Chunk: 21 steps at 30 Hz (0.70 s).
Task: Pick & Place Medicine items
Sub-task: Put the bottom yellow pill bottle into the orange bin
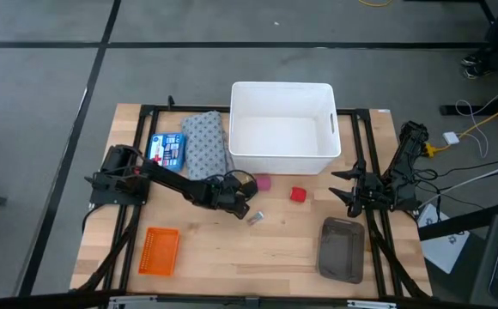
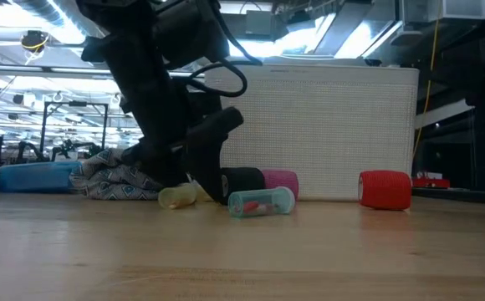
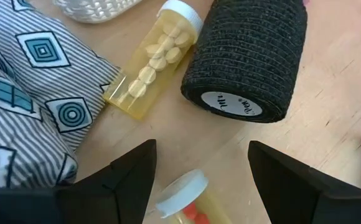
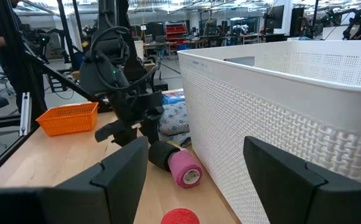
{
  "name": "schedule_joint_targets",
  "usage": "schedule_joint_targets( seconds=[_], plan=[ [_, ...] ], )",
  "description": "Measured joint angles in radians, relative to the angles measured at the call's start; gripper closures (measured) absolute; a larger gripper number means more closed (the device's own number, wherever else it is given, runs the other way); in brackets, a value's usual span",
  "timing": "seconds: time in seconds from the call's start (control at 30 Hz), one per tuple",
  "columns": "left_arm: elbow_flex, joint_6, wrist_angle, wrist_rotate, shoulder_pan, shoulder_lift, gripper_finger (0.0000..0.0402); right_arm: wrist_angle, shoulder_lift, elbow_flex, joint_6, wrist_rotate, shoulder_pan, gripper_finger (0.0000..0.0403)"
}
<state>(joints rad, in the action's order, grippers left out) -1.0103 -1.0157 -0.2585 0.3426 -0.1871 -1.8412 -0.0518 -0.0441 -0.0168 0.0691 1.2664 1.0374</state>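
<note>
My left gripper [image 1: 239, 206] is open and low over the table, near the white bin [image 1: 283, 129]. Its fingers [image 3: 131, 177] stand on either side of a small vial with a white cap and orange-red pills [image 3: 185, 198], apart from it. An amber vial with a white cap and yellow pills [image 3: 149, 65] lies on its side beside the grey patterned cloth [image 3: 25, 93]. The silvery-grey piece [image 1: 255, 216] lies just near of the gripper. It shows in the low view as a clear vial with red pills [image 2: 261, 202]. The flat blue box [image 1: 167, 150] lies at the far left. My right gripper [image 1: 345, 190] is open and empty at the right.
A black roll [image 3: 249, 62], a pink roll [image 1: 264, 183] and a red roll [image 1: 298, 195] lie in front of the bin. An orange basket [image 1: 159, 251] sits at the near left and a grey tray [image 1: 342, 249] at the near right.
</note>
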Motion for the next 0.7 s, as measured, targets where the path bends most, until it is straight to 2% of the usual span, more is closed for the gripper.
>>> schedule_joint_targets(
  seconds=[0.27, 0.43, 0.7],
  plan=[
    [0.0, -0.062, -0.004, -0.097, -0.006, -0.001, 0.0162, 0.0, 0.0, 0.0, 0.0, 0.0, 0.0, 0.0137],
    [-0.001, -0.09, -0.036, -0.079, -0.013, -0.002, 0.0162, 0.0, 0.0, 0.0, 0.0, 0.0, 0.0, 0.0137],
    [-0.003, -0.151, -0.178, -0.084, -0.012, -0.003, 0.0162, 0.0, 0.0, 0.0, 0.0, 0.0, 0.0, 0.0137]
  ],
)
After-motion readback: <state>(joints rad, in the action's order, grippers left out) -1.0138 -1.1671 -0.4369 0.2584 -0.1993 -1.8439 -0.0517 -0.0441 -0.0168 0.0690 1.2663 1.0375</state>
